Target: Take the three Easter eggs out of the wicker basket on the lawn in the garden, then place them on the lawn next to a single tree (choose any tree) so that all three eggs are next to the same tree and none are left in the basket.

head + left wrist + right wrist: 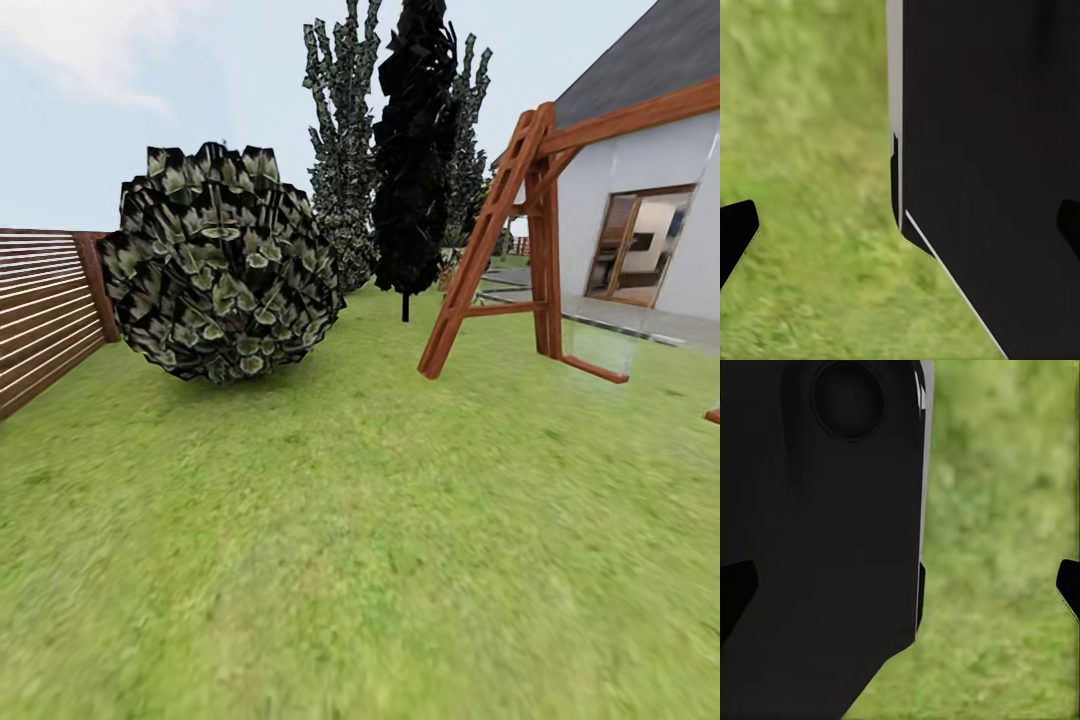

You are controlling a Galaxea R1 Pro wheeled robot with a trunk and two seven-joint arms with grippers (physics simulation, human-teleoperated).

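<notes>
The lawn (360,520) spreads as mottled green grass across the head view. The Easter eggs and the wicker basket are out of view. In the left wrist view my left gripper (902,229) is open, its dark fingertips (735,232) wide apart, with grass and a black part of my own body beyond them. My right gripper (902,589) is open too. Its fingertips (1069,585) hold nothing and hang over grass beside the same black body.
A round dark-green bush (220,265) stands at the left middle, beside a brown slatted fence (45,310). A near-black cypress (412,150) rises behind, flanked by tall narrow grey-green trees (340,140). A wooden swing frame (530,240) and a white house (640,220) are at the right.
</notes>
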